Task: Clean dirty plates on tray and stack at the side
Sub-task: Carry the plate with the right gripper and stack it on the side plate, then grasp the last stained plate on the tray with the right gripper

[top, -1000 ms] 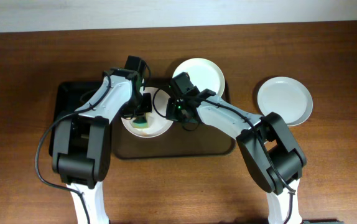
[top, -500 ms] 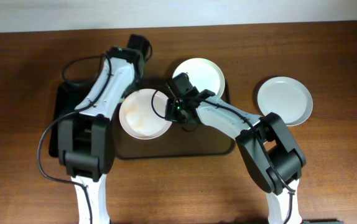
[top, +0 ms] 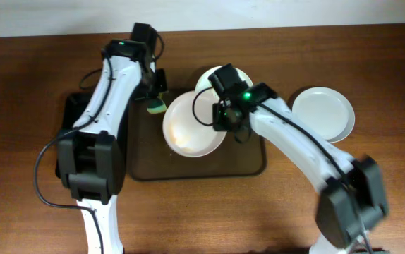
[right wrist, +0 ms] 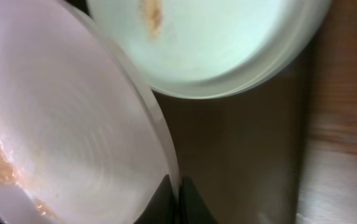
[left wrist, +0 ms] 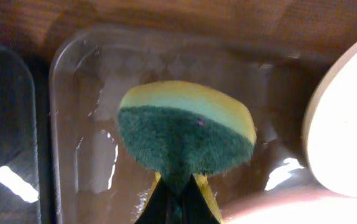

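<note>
My right gripper (top: 221, 115) is shut on the rim of a white plate (top: 192, 125) with orange smears, held tilted over the dark brown tray (top: 146, 152). The wrist view shows the jaws (right wrist: 178, 193) pinching that plate's edge (right wrist: 73, 124). A second smeared plate (top: 241, 79) lies at the tray's back right, also in the right wrist view (right wrist: 209, 43). A third plate (top: 322, 113) lies on the table at the right. My left gripper (top: 154, 95) is shut on a green and yellow sponge (left wrist: 188, 134), held over the tray's back left corner.
A black bin (top: 72, 113) sits left of the tray, partly under my left arm; its edge shows in the left wrist view (left wrist: 4, 124). The wooden table (top: 396, 204) extends around. A pale wall strip runs along the back.
My right gripper has lifted and carried the smeared plate to the right. My left arm has swung back and left with the sponge, off the plate.
</note>
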{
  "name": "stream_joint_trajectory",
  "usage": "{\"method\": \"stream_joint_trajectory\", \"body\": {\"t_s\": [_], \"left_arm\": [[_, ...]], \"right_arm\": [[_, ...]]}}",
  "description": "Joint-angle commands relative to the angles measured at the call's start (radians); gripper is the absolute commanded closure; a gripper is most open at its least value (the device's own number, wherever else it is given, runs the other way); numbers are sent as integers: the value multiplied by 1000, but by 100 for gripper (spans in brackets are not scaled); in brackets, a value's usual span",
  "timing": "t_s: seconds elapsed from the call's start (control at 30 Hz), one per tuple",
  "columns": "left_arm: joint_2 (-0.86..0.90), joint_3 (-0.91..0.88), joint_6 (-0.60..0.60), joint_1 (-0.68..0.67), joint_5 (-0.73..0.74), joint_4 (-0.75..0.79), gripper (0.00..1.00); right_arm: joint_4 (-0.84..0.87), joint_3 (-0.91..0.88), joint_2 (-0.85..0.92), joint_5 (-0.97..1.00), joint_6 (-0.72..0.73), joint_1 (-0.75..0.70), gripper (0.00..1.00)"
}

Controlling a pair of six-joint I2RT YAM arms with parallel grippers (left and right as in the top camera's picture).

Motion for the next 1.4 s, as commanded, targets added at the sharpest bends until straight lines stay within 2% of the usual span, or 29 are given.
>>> {"method": "stream_joint_trajectory", "body": {"t_s": [0.0, 0.03, 0.17, 0.33, 0.53, 0.6, 0.67, 0.73, 0.77, 0.87, 0.9, 0.97, 1.07, 1.2, 1.27, 1.3, 1.37], "left_arm": [[-3, 6, -6, 52, 144, 18, 99], [-3, 6, -6, 53, 144, 29, 99], [-3, 6, -6, 53, 144, 48, 99], [-3, 6, -6, 53, 144, 48, 99], [-3, 6, -6, 53, 144, 48, 99], [-3, 4, -6, 53, 144, 45, 99], [-3, 4, -6, 52, 144, 40, 99], [-3, 4, -6, 52, 130, 27, 99], [-3, 3, -6, 52, 122, 24, 99], [-3, 3, -6, 51, 122, 24, 99], [-3, 3, -6, 51, 122, 24, 99], [-3, 3, -6, 45, 121, 25, 99], [-3, 3, -6, 43, 106, 25, 99], [-3, 3, -6, 43, 106, 26, 99], [-3, 3, -6, 43, 106, 26, 99], [-3, 3, -6, 43, 106, 26, 99], [-3, 3, -6, 43, 106, 26, 99]], "right_arm": [[-61, 23, -134, 365, -22, 71, 96], [-105, 23, -162, 554, -22, 127, 96], [-190, 23, -145, 988, -18, 287, 96], [-193, 22, -142, 1186, -17, 425, 96], [-193, 22, -142, 1175, 25, 425, 96], [-193, 23, -145, 939, 42, 351, 96], [-189, 23, -173, 591, 42, 137, 96], [-184, 23, -200, 395, 42, -42, 96], [-177, 23, -205, 264, 38, -214, 96], [-157, 23, -188, 127, 22, -494, 96], [-120, 23, -167, 79, -19, -622, 96], [-90, 23, -122, 18, -67, -776, 96], [-71, 22, 35, 13, -119, -904, 96], [-23, 22, 205, -5, -149, -901, 96], [-26, 23, 232, -97, -168, -901, 61], [-45, 47, 211, -235, -241, -901, 58], [-142, 152, 170, -319, -279, -872, 57]]}}
